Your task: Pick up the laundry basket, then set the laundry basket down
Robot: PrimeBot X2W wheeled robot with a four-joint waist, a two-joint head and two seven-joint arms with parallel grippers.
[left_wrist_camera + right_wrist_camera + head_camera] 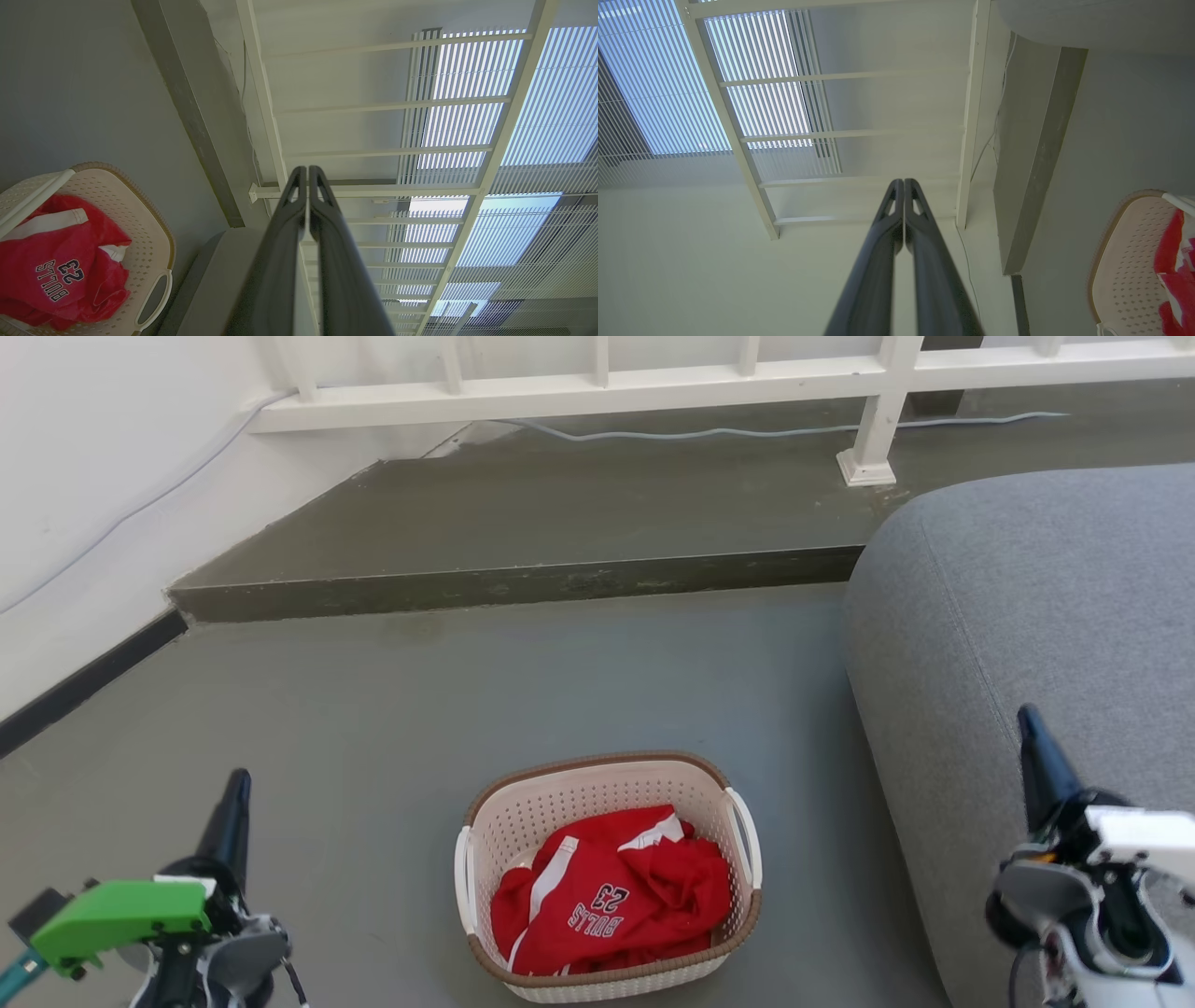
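The laundry basket [597, 784] stands on the grey floor at the lower middle of the head view, cream with a brown rim and white side handles, holding a red jersey [611, 901]. It also appears at the lower left of the left wrist view as the laundry basket [145, 233], and at the lower right of the right wrist view as the laundry basket [1120, 261]. My left gripper [238, 782] hangs shut well to the basket's left, holding nothing. Over the sofa, my right gripper [1027, 717] is shut and empty, far right of the basket.
A grey sofa [1046, 644] fills the right side. A raised concrete step [523, 583] runs across behind the basket, with a white railing [709, 378] and a cable on it. A white wall [84, 504] with a dark baseboard closes the left.
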